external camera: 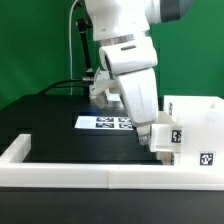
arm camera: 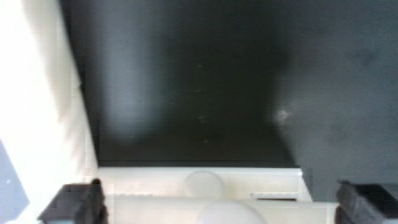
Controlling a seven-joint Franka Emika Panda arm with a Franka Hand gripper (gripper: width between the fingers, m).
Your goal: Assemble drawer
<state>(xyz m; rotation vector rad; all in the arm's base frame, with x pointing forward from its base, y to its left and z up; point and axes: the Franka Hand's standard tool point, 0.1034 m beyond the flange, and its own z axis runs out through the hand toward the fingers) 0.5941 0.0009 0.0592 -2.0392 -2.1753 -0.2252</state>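
The stiff, light-looking white plastic drawer shell [external camera: 192,128] is best gripped by a thin wall; the fingers [arm camera: 73,203] stand wide apart, holding nothing.

The drawer shell [external camera: 192,128] sits on the table [external camera: 50,125] at the exterior view's right, pushed up against the border rail [external camera: 80,171] that runs along the near edge. The gripper [external camera: 157,140] hangs right beside the shell's left side — touching or not, can't tell. The marker board [external camera: 106,122] lies flat further back, behind the arm [external camera: 125,55]. In the wrist view part of the drawer shell [arm camera: 199,190] sits between the fingers [arm camera: 73,203].
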